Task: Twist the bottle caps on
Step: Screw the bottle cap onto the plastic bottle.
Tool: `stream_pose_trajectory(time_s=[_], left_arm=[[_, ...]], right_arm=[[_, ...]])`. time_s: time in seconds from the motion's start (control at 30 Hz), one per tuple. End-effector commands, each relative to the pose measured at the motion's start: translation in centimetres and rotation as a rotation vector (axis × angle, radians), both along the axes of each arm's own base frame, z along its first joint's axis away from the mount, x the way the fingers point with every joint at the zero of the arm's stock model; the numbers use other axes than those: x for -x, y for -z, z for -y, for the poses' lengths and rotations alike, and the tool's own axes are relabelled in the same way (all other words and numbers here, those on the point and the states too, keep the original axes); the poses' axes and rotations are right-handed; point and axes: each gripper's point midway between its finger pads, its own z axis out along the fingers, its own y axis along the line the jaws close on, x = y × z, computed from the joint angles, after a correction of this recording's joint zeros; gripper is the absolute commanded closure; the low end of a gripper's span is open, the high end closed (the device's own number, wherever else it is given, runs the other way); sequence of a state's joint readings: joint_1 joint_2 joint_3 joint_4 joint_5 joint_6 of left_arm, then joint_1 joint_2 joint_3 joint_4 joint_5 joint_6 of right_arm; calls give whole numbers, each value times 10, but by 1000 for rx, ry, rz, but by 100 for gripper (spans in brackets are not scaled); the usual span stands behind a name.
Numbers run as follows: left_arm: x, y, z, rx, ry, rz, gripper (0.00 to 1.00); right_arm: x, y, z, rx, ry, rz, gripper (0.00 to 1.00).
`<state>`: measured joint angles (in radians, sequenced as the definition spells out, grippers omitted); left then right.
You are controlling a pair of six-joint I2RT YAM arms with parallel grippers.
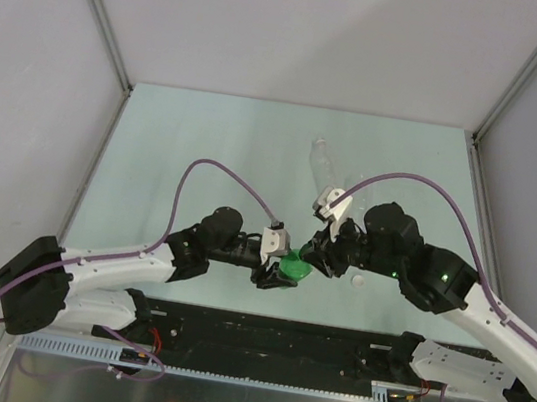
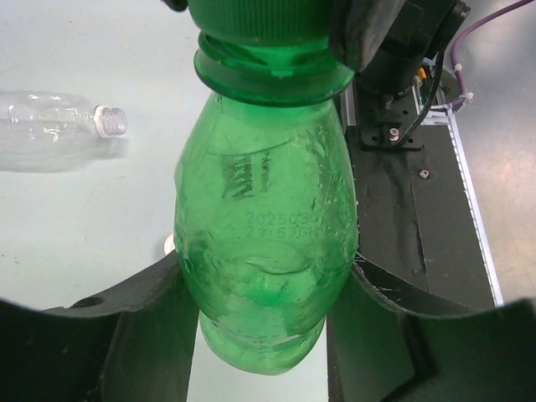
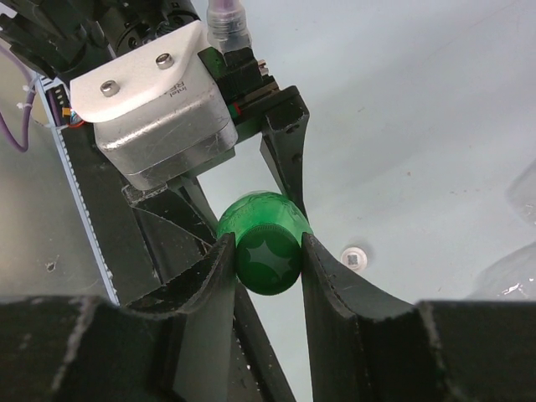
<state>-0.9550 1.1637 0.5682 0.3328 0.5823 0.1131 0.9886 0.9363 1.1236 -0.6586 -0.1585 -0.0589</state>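
My left gripper (image 2: 264, 285) is shut on the body of the translucent green bottle (image 2: 264, 209) and holds it above the table, neck toward its camera. My right gripper (image 3: 268, 251) is shut on the dark green cap (image 3: 268, 261), which sits on the bottle's neck. In the top view the two grippers meet at the bottle (image 1: 296, 265), left gripper (image 1: 281, 271), right gripper (image 1: 321, 248). A clear ribbed bottle (image 2: 50, 130) lies uncapped on the table; it also shows in the top view (image 1: 322, 163). One white cap (image 3: 355, 258) lies on the table.
Parts of clear bottle (image 3: 511, 272) show at the right edge of the right wrist view. The white cap (image 1: 359, 281) lies just right of the grippers. The black base plate (image 1: 268, 338) runs along the near table edge. Grey walls enclose the table.
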Motion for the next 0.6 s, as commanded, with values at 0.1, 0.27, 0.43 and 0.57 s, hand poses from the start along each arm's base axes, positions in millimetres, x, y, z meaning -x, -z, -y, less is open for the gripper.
stream_pose_trajectory(time_s=[0.1,0.27,0.43,0.57], left_arm=[[-1,-58,9,184,18,116,100],[-1,-61,10,195,15,109,100],[1,-70,10,222,21,100,100],[2,-72,10,228,27,106,100]], right_arm=[[6,-9,-3,-17,-28,26,67],[8,-18,-2,-43,-38,55,66],[9,-21,-3,-52,-39,70,65],[9,-23,-4,-60,-43,79,64]])
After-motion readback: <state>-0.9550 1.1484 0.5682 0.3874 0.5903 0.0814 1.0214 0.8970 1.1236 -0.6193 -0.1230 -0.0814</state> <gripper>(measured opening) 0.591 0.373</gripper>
